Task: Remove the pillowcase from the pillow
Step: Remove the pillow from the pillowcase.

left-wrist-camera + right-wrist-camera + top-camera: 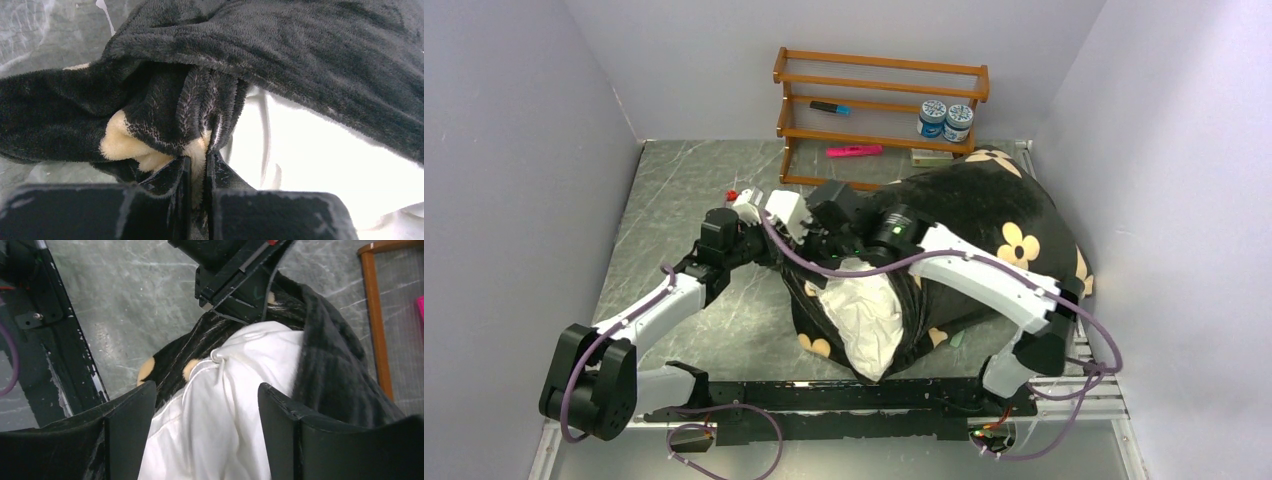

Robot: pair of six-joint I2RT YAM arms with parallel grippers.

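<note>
A: Item one, the left gripper (198, 161): doing what?
B: Pinching. Its jaws are pressing together on a bunched fold of the pillowcase (300, 55) hem, black plush with a cream patch showing beside the fingers (172, 175).
A: Item two, the right gripper (205, 395)?
B: Standing spread, gripping nothing. It is hovering over the bared end of the pillow (225, 405), white cloth showing between the jaws. Whether a finger is touching it I cannot tell.
A: Location of stock?
B: The pillowcase is lying on the table (684, 190), right of centre, just in front of the rack (879, 110). The pillow is sitting mostly inside it, one white end poking out of the opening toward the near edge.
A: Step in hand, by your judgement?
B: Taking hold of the pillow while the left is anchoring the hem. Early going; most of the pillow is covered.
A: Handling notes?
B: The right should be lowering until white cloth alone is lying deep between the jaws, then closing on a thick fold. No black plush in that bite, or both arms are pulling the same piece. Then the two should be drawing apart along the pillow's length, slowly, since plush is likely clinging to the cloth. The left pinch is sitting near the hem edge, so a jerk could be slipping it free.
</note>
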